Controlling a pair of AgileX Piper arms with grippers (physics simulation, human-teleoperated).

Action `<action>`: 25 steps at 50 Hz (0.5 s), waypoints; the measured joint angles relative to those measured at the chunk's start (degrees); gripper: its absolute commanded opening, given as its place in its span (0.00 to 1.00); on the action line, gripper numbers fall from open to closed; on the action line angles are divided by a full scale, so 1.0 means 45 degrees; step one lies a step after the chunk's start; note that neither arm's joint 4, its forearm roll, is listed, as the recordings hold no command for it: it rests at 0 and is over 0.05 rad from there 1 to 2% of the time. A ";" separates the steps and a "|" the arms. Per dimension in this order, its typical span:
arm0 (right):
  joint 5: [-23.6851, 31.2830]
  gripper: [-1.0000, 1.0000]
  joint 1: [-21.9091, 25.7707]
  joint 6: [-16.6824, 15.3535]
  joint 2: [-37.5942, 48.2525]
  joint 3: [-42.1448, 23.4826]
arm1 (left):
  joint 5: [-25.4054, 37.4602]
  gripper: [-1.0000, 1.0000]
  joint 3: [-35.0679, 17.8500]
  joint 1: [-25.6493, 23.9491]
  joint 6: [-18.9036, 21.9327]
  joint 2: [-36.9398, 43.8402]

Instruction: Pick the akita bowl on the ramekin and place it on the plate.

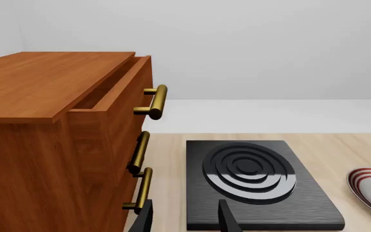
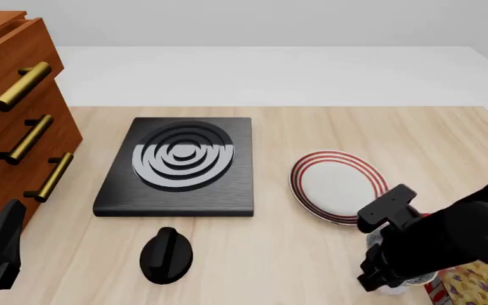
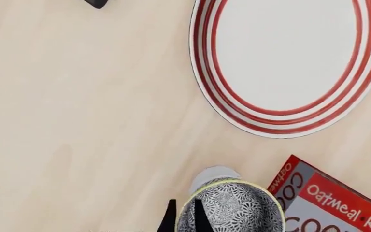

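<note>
My right end effector [image 3: 184, 217] has its two dark fingers straddling the rim of the akita bowl [image 3: 232, 210], one outside and one inside, so I read it as clamped on that rim, though the tips run out of the right wrist view and I can't see contact itself. The bowl sits above the ramekin [image 3: 212, 177], whose white edge peeks out beyond it, down at the near right of the desk [image 2: 312, 127], just beside a red oatmeal cookie box [image 3: 330, 203]. To do this well I'd go straight up first so the bowl clears the ramekin without dragging it, keep the bowl level, then travel forward and slightly left to the middle of the plate [image 3: 289, 58] and lower gently before letting go. The plate lies near, only a short hop. The bowl itself: dense black-and-white speckle inside, pale yellowish rim, a bit wider than the cup under it. My left end effector [image 1: 185, 217] idles far left by the wooden drawer cabinet [image 1: 50, 135], fingers apart with nothing between them, facing the black stove plate [image 1: 256, 183]
</note>
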 measured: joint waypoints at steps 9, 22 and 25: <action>0.0664 0.00 -0.0084 -0.0087 -0.0571 -0.0215 | 0.0000 1.00 0.0000 0.0000 0.0000 0.0000; 0.2338 0.00 -0.0239 -0.0431 -0.1747 -0.1001 | 0.0000 1.00 0.0000 0.0000 0.0000 0.0000; 0.2756 0.00 -0.0314 -0.0541 -0.2002 -0.1236 | 0.0000 1.00 0.0000 0.0000 0.0000 0.0000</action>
